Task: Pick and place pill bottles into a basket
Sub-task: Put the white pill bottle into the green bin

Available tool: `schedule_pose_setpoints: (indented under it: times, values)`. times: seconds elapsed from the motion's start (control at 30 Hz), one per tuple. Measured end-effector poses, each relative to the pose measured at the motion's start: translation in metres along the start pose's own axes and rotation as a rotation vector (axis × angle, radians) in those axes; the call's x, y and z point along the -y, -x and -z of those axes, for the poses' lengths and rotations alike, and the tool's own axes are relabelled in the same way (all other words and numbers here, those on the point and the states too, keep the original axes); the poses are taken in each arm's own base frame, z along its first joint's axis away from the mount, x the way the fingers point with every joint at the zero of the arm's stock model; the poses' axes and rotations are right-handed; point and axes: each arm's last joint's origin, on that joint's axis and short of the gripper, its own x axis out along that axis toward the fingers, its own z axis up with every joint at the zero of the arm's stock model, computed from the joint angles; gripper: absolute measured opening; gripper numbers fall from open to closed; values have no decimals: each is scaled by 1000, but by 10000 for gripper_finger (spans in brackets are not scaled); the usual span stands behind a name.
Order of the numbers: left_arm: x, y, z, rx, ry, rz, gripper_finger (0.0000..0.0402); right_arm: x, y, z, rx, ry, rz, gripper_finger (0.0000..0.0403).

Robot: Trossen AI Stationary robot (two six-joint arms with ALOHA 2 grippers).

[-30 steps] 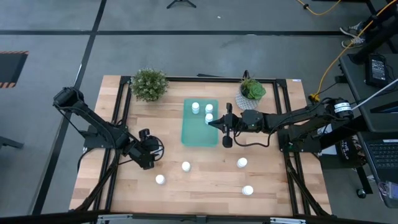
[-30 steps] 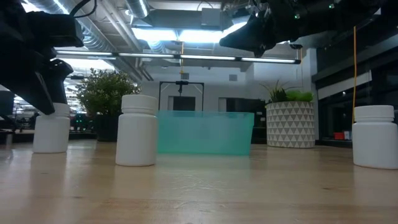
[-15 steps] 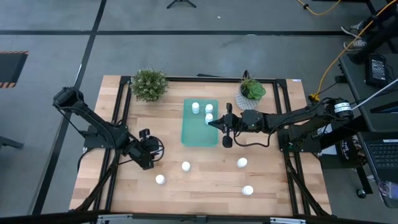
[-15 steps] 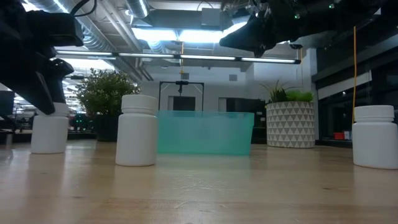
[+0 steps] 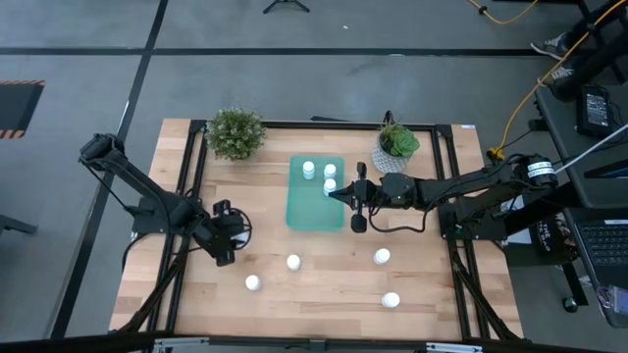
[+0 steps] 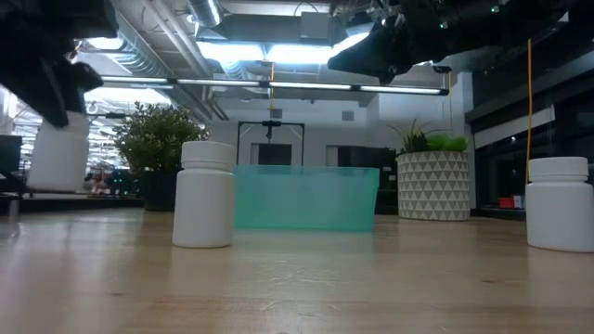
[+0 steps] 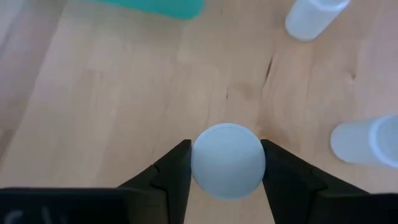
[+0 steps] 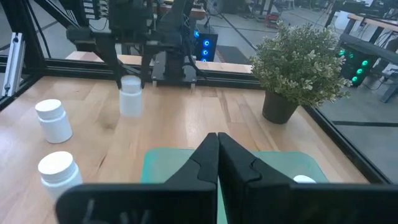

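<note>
Now the left jaws [image 7: 227, 163] clamp a pill bottle [image 7: 227, 160], lifted off the bench [image 7: 124, 93] since before; right jaws [image 8: 217, 155] together over the basket [image 8: 163, 160].

Even overhead light is falling on the bench [image 5: 324, 284], casting only soft shadows; ceiling strip lights [image 6: 278, 48] are glaring in the low view, silhouetting the arms; nearby bottles [image 7: 360, 142] are blurring in the left wrist view

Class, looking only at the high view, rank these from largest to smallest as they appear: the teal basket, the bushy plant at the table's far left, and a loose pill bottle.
1. Basket
2. Bushy plant
3. Pill bottle, clearly the smallest
</note>
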Motion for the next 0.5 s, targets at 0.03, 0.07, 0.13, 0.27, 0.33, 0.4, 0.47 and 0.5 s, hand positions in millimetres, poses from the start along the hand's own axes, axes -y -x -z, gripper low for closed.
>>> schedule_pose_setpoints:
  times: [0.03, 0.07, 0.13, 0.27, 0.33, 0.4, 0.47, 0.5]
  values:
    - [0, 3, -2, 13, -6, 7, 158, 0, 0, 0, 0, 0, 0, 5]
    - [-1, 5, -3, 23, -13, 13, 158, 0, 0, 0, 0, 0, 0, 5]
    - [-1, 9, -5, 43, -16, 20, 158, 0, 0, 0, 0, 0, 0, 5]
    - [-3, 14, -8, 78, -19, 15, 158, 0, 0, 0, 0, 0, 0, 5]
    - [-4, 17, -12, 90, -36, 15, 158, 0, 0, 0, 0, 0, 0, 5]
    - [-5, 22, -17, 99, -55, 16, 158, 0, 0, 0, -1, 0, 0, 5]
    - [-7, 27, -22, 92, -65, 12, 158, 0, 0, 0, 0, 0, 0, 5]
    - [-9, 29, -24, 86, -65, 7, 158, 0, 0, 0, -1, 0, 0, 5]
